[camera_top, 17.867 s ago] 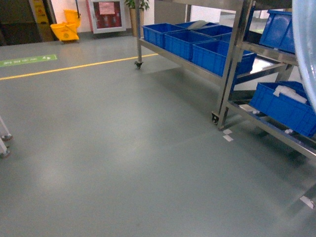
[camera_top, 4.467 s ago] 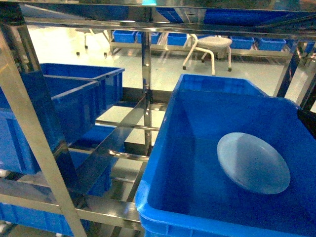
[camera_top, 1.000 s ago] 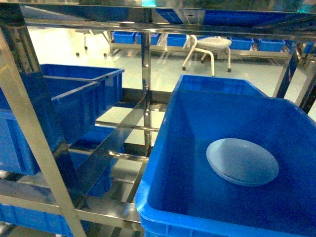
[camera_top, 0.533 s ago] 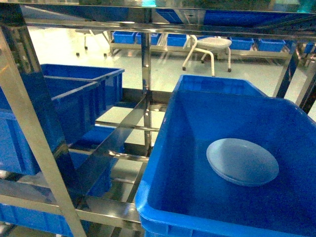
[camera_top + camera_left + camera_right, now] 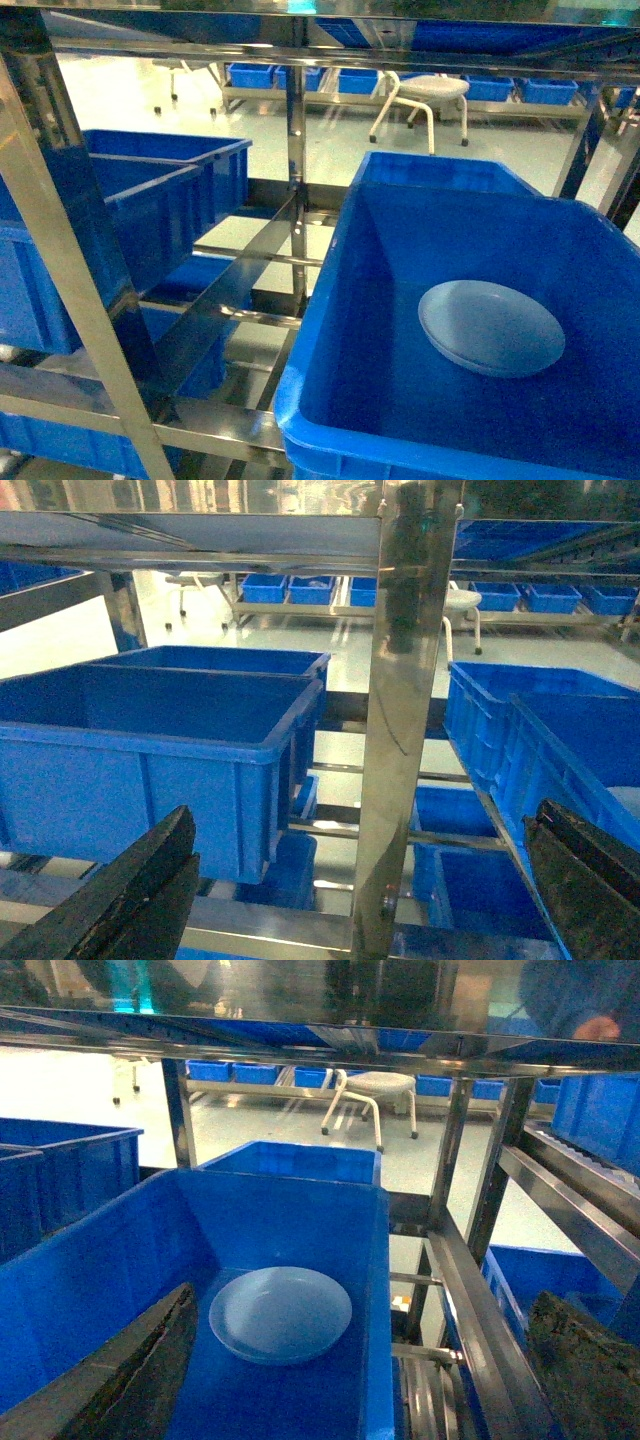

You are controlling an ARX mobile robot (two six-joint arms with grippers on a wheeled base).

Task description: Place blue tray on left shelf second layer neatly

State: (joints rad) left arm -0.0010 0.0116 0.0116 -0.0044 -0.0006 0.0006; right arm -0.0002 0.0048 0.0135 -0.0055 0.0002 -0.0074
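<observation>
The blue tray (image 5: 491,327) is a pale blue round dish lying flat on the floor of a deep blue crate (image 5: 330,330) that stands on a tier of the steel shelf (image 5: 240,285). In the right wrist view the tray (image 5: 281,1313) lies ahead and to the left of my right gripper (image 5: 365,1380). That gripper is open and holds nothing, its left finger (image 5: 140,1370) over the crate. My left gripper (image 5: 360,885) is open and empty in front of a steel post (image 5: 405,730). Neither gripper shows in the head view.
Two more deep blue crates (image 5: 130,210) stand on the left part of the rack, with others on the tier below. A steel tier (image 5: 300,50) runs close overhead. Slanted steel rails (image 5: 560,1210) lie to the right. A white stool (image 5: 430,95) stands beyond.
A few seconds ago the tray sat tilted nearer the crate's right side; now it lies flat closer to the middle. Over the last second nothing has moved.
</observation>
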